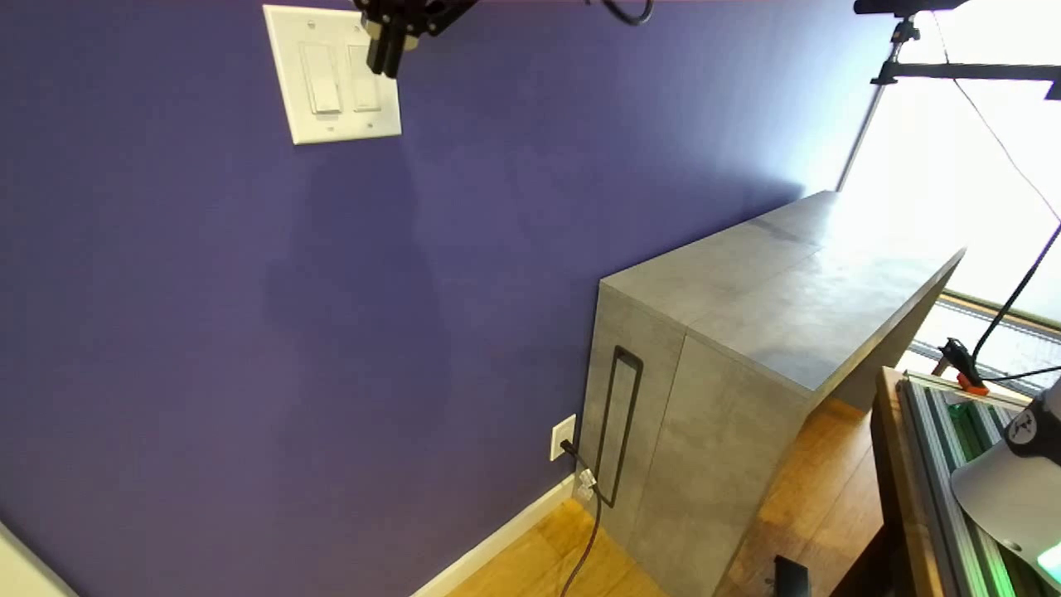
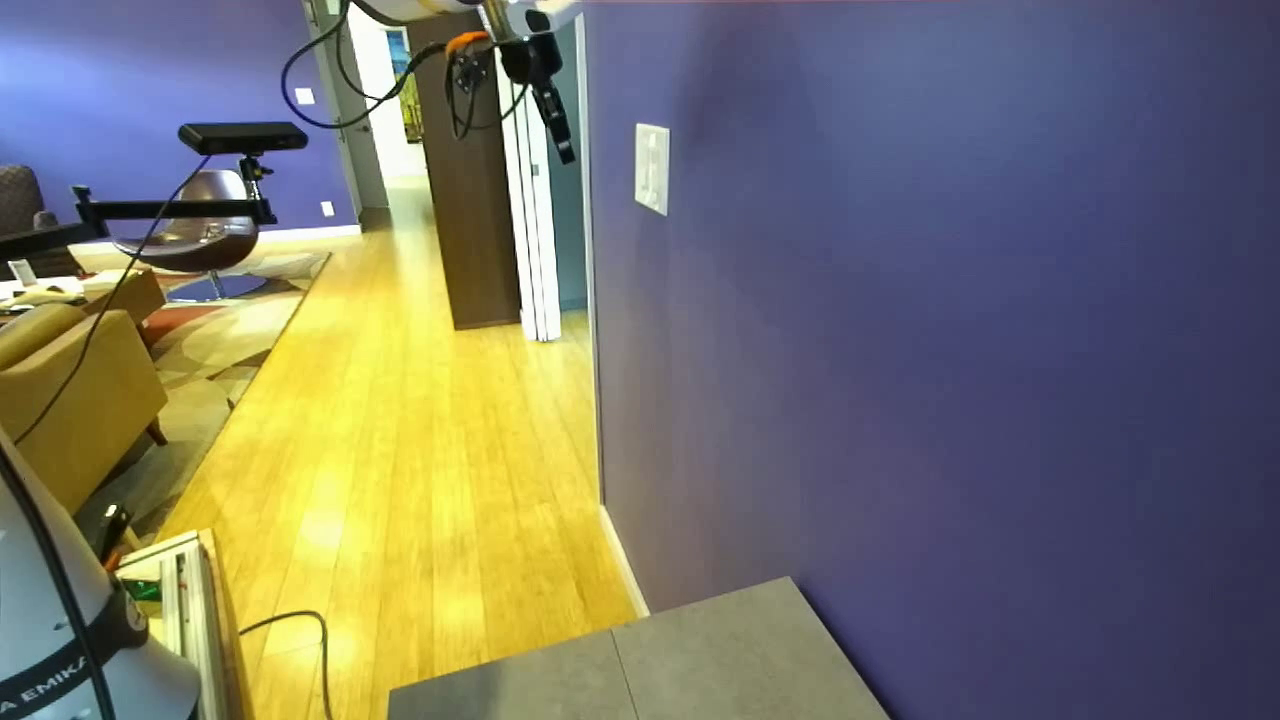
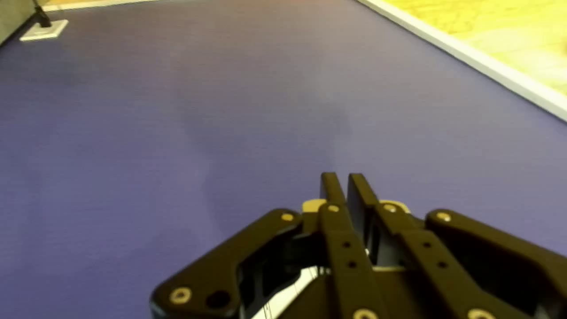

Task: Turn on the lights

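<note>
The light switch is a white rectangular plate [image 1: 343, 89] with two tall rocker paddles on the purple wall; it also shows edge-on in an exterior view [image 2: 652, 168]. I cannot tell which way the paddles are pressed. My gripper [image 1: 382, 73] appears over the plate's upper right, covering part of the right paddle's top. In an exterior view the gripper [image 2: 567, 160] points down, apart from the wall, at about the plate's height. In the wrist view the gripper [image 3: 342, 175] is nearly shut, with a narrow empty gap between the fingers. The switch is partly in the wrist view, at the bottom behind the gripper.
A grey cabinet-desk [image 1: 746, 332] stands against the wall below and to the side. A small white outlet plate [image 1: 563, 437] with a black cord sits low. The wall ends at a doorway edge [image 2: 588, 250]. A camera on a stand [image 2: 243, 137] stands farther off.
</note>
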`<state>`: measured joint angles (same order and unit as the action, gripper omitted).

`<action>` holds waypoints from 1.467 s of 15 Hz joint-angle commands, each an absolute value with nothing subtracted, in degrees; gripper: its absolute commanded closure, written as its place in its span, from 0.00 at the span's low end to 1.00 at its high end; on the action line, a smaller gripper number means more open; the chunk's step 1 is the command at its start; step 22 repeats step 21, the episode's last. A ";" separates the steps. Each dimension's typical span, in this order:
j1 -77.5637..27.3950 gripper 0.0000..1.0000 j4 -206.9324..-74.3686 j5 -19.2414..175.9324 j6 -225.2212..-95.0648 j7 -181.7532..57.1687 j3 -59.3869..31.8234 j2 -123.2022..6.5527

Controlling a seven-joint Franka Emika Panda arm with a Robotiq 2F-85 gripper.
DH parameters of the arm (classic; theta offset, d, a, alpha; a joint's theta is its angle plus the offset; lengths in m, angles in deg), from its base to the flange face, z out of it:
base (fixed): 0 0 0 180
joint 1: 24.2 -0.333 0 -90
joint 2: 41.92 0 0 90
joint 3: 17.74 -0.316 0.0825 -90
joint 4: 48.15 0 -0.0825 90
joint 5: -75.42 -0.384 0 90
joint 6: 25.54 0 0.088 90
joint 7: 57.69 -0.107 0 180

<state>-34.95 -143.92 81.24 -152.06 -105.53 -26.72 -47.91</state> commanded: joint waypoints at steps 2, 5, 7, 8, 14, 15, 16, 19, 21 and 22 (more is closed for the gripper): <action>-35.31 0.51 -146.11 79.95 -138.00 -93.70 -27.64 -39.28; -35.16 0.29 -148.36 78.93 -131.47 -84.60 -28.34 -34.11; -35.10 0.16 -150.52 79.67 -129.26 -79.39 -28.79 -30.72; -35.06 0.08 -152.06 80.48 -128.76 -76.97 -28.98 -28.81; -35.07 0.00 -162.68 80.13 -129.70 -65.29 -28.51 -17.02; -35.21 0.00 -164.79 79.65 -129.71 -62.97 -27.96 -15.08; -35.52 0.00 -166.58 78.69 -129.82 -60.12 -27.09 -13.64; -34.44 0.00 -163.65 80.07 -128.63 -62.16 -28.49 -16.05; -34.46 0.00 -164.90 79.98 -128.69 -61.42 -28.23 -14.95; -34.46 0.00 -164.90 79.98 -128.69 -61.42 -28.23 -14.95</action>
